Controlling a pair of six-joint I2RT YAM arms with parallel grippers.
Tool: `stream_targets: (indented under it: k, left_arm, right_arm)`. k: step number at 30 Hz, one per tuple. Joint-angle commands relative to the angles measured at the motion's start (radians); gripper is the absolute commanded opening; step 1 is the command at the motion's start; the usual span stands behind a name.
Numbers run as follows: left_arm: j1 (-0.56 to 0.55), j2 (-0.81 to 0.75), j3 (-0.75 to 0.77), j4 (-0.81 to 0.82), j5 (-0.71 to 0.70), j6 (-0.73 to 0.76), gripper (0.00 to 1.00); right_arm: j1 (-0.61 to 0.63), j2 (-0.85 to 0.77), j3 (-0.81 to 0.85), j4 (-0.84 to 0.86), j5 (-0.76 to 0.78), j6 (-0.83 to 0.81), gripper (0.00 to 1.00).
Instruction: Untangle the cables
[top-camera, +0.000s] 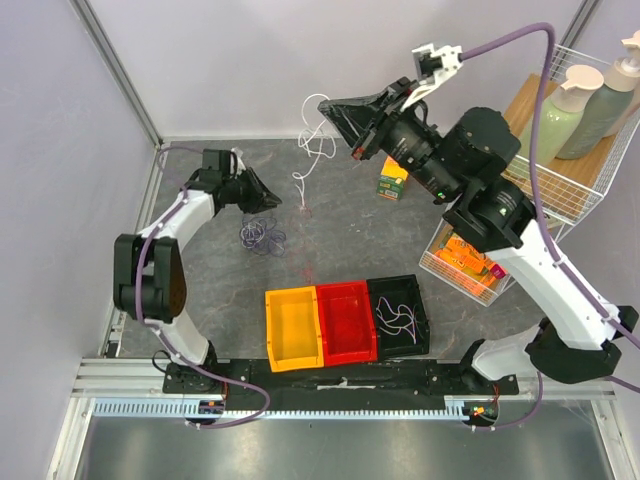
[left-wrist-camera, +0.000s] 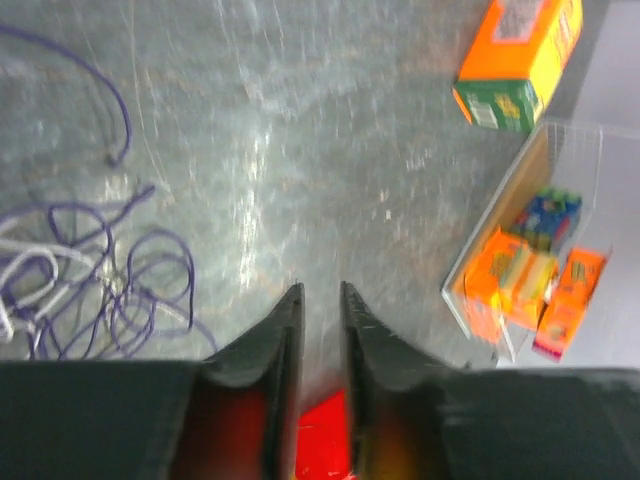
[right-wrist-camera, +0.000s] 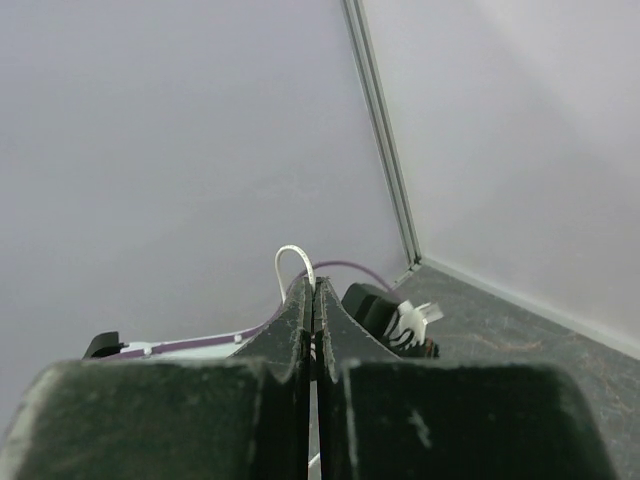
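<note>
High black right gripper (top-camera: 333, 110), fingers clamped on thin white cable (top-camera: 318, 142) dangling to grey table (top-camera: 350, 250); low left gripper (top-camera: 270, 198), fingers slightly apart, empty, near purple coiled cable (top-camera: 262, 237). Lift slowly, letting white loops slide free, not snagging purple coil

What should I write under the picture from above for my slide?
Right gripper holds up a white cable; left gripper hovers near a purple tangle.

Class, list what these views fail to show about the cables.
Right wrist view: shut right claw hides all but a loop of the white cable.
Left wrist view: purple cable blurred, cut off at left edge.
Top view: thin cable in black bin too small for colour.
</note>
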Motion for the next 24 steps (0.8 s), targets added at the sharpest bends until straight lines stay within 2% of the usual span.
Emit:
stream_targets:
  k: [1, 2, 3, 6, 11, 13, 15, 16, 17, 20, 24]
  left_arm:
    - [0.021, -0.206, -0.165, 0.129, 0.228, 0.013, 0.43]
    - [0.018, -0.258, -0.205, 0.181, 0.260, 0.007, 0.59]
    - [0.016, -0.306, -0.238, 0.206, 0.280, 0.003, 0.70]
    - [0.012, -0.423, -0.315, 0.252, 0.295, 0.008, 0.72]
    - [-0.040, -0.608, -0.472, 0.444, 0.265, 0.023, 0.72]
    - [-0.089, -0.685, -0.525, 0.476, 0.164, 0.071, 0.72]
    - [-0.158, -0.760, -0.591, 0.505, -0.007, 0.120, 0.72]
    - [-0.195, -0.797, -0.634, 0.548, -0.081, 0.135, 0.77]
    - [-0.226, -0.817, -0.668, 0.586, -0.132, 0.147, 0.94]
    - [-0.266, -0.802, -0.684, 0.570, -0.255, 0.142, 0.93]
    - [-0.284, -0.684, -0.609, 0.459, -0.275, 0.119, 0.91]
  right_arm:
    - [-0.005, -0.002, 0.005, 0.006, 0.022, -0.036, 0.00]
    - [-0.005, 0.003, 0.005, 0.009, 0.026, -0.038, 0.00]
    - [-0.005, 0.012, 0.007, 0.009, 0.032, -0.041, 0.00]
    - [-0.005, 0.035, 0.013, 0.012, 0.039, -0.038, 0.00]
    - [-0.005, 0.051, 0.013, 0.029, 0.028, -0.027, 0.00]
    - [-0.005, 0.054, 0.018, 0.031, 0.026, -0.026, 0.00]
    - [-0.005, 0.055, 0.024, 0.028, 0.026, -0.026, 0.00]
    - [-0.005, 0.055, 0.028, 0.027, 0.023, -0.027, 0.00]
    - [-0.005, 0.058, 0.031, 0.029, 0.022, -0.026, 0.00]
    - [-0.005, 0.066, 0.041, 0.027, 0.014, -0.021, 0.00]
    - [-0.005, 0.069, 0.050, 0.021, 0.010, -0.021, 0.00]
